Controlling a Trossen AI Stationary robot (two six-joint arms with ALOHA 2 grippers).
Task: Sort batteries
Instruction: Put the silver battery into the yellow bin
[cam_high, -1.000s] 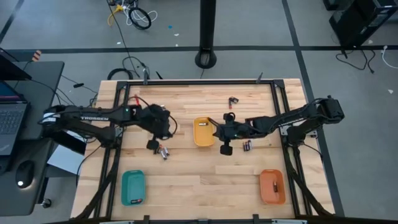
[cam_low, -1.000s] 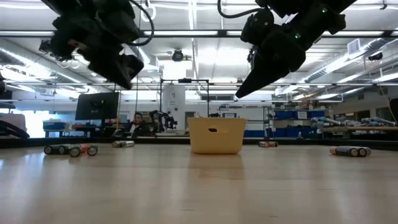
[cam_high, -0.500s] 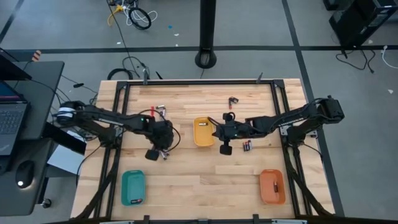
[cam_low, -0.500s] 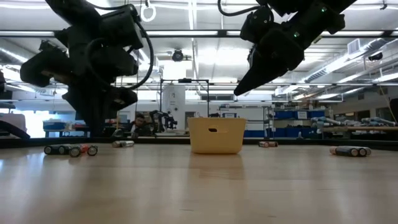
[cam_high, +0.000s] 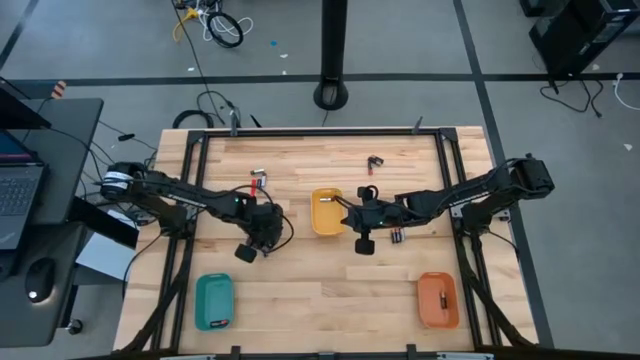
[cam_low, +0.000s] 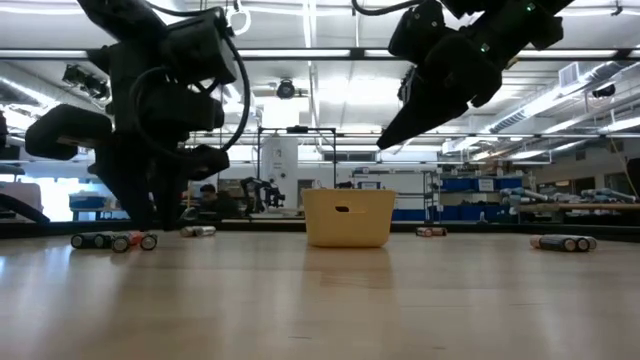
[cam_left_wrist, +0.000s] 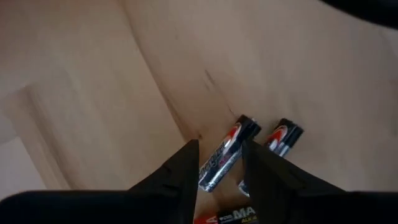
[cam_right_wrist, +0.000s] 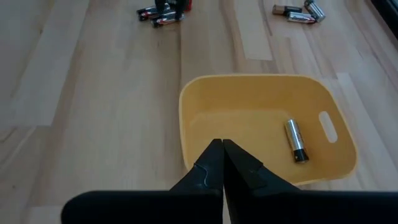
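Note:
My left gripper (cam_left_wrist: 220, 148) points steeply down at the table left of centre (cam_high: 262, 240), open. Its fingers stand on either side of a dark and silver battery (cam_left_wrist: 235, 138) lying on the wood. A second battery (cam_left_wrist: 283, 139) lies just beside it and a third (cam_left_wrist: 225, 218) shows under the fingers. My right gripper (cam_right_wrist: 222, 149) is shut with nothing between its fingers. It hangs above the yellow tray (cam_right_wrist: 198, 99), which holds one battery (cam_right_wrist: 295, 140). In the low view it is well above the tray (cam_low: 347, 217).
More batteries lie loose beside my right arm (cam_high: 397, 236), at the far left (cam_high: 258, 174) and at the far middle (cam_high: 373, 160). A teal tray (cam_high: 214, 300) stands near left. An orange tray (cam_high: 438, 298) stands near right.
My left gripper has come down from well above the table to just over the wood, moving toward the near edge and tipping steeper. It now stands over the batteries left of centre.

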